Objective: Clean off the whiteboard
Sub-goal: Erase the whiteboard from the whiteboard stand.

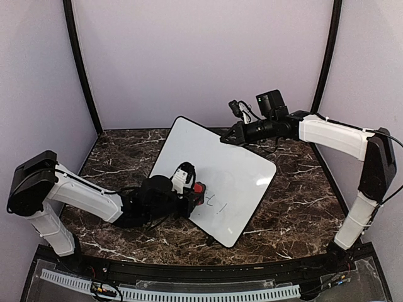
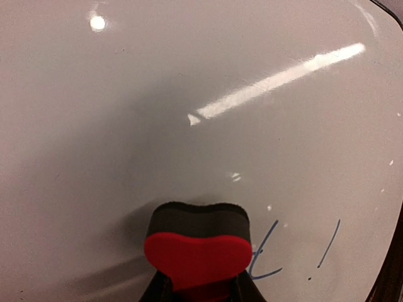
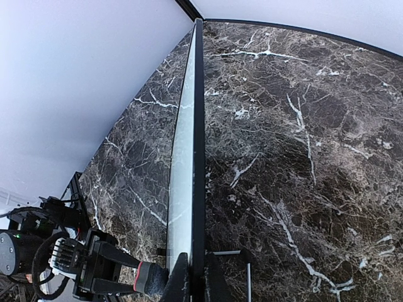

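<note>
Whiteboard (image 1: 230, 165) sits at a slant over the middle of the dark marble tabletop (image 1: 302, 201), corners pointing near and far, its white face turned up. The right end effector (image 1: 228, 138) is clenched on the thin black rim at the far edge, one finger on each side. The left end effector (image 1: 196, 196) grips a red eraser (image 1: 199, 188) with a dark felt pad, pressed against the board's near left part. Just right of the eraser, a few strokes of blue-grey handwriting (image 1: 217, 202) mark the surface. The rest of the face looks blank and glossy, with light streaks reflected on it.
</note>
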Motion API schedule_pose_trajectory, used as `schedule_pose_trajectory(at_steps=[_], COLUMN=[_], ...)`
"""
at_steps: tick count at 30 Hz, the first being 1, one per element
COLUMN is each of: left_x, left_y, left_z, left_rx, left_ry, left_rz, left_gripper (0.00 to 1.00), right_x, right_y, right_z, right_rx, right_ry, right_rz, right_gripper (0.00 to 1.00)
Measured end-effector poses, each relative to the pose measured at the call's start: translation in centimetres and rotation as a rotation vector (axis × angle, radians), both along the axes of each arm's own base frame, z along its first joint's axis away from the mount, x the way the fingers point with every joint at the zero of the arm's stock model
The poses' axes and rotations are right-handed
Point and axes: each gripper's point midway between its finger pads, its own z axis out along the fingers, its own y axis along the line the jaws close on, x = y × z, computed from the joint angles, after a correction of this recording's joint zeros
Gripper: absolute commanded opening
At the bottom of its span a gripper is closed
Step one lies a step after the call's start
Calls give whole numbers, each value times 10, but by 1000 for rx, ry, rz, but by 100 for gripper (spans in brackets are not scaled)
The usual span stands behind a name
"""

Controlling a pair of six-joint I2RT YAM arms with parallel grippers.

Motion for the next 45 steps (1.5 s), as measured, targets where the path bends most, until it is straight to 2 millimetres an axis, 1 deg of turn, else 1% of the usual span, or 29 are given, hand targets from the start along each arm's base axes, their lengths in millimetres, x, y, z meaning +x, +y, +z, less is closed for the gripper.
schedule_pose_trajectory(at_steps=[8,15,22,28,35,40,45], left_x=[-3,-2,10,11,2,-13,-14], left_y=[4,-3,-14,-15,-15,-4,-4], left_z=[-6,-3,20,21,15,-7,-6], left_rx=[24,79,93,90,53,78,80], left_ry=[32,29,-32,-32,-29,5,2], left_rz=[7,17,20,9,-7,-33,-39], left_gripper=[0,0,0,0,0,0,0], right_x=[0,0,0,0,0,0,0], right_y=[0,0,0,0,0,0,0], right_z=[0,0,0,0,0,0,0], right_rx=[0,1,4,5,6,7,7], right_ry=[0,0,2,3,3,4,4], right_rz=[0,0,1,1,2,3,3], right_gripper=[0,0,0,0,0,0,0])
